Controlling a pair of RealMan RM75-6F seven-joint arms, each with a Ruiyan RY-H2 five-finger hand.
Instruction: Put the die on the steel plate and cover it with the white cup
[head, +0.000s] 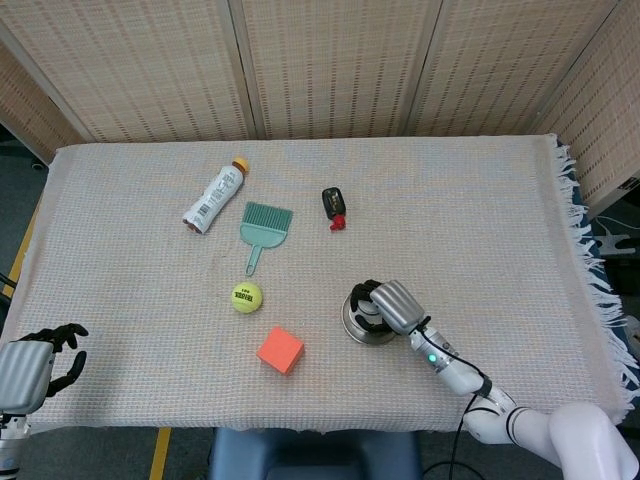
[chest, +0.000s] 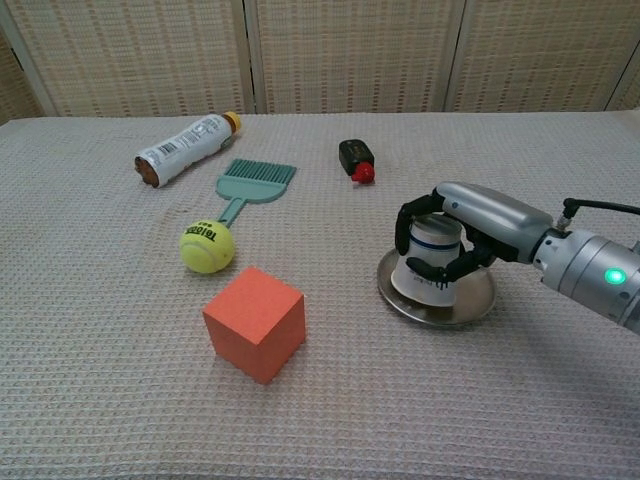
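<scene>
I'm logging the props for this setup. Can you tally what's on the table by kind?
Bottle: 1
Brush: 1
Tennis ball: 1
Orange block: 1
Small black and red item: 1
White cup: 1
Steel plate: 1
Total: 7. No die is visible.

Woven beige tablecloth (head: 480, 200) covers the table, fringe along one side edge. On it: white plastic bottle with orange cap (head: 214, 196) lying on its side, just beside the teal plastic hand brush (head: 263, 227), bristles toward the screens. Yellow tennis ball (head: 246, 296) near the end of the brush handle. Orange foam cube (head: 280, 349) near the ball. Small black object with red tip (head: 333, 207) sits apart. Wicker screen panels (head: 330, 60) behind.
</scene>
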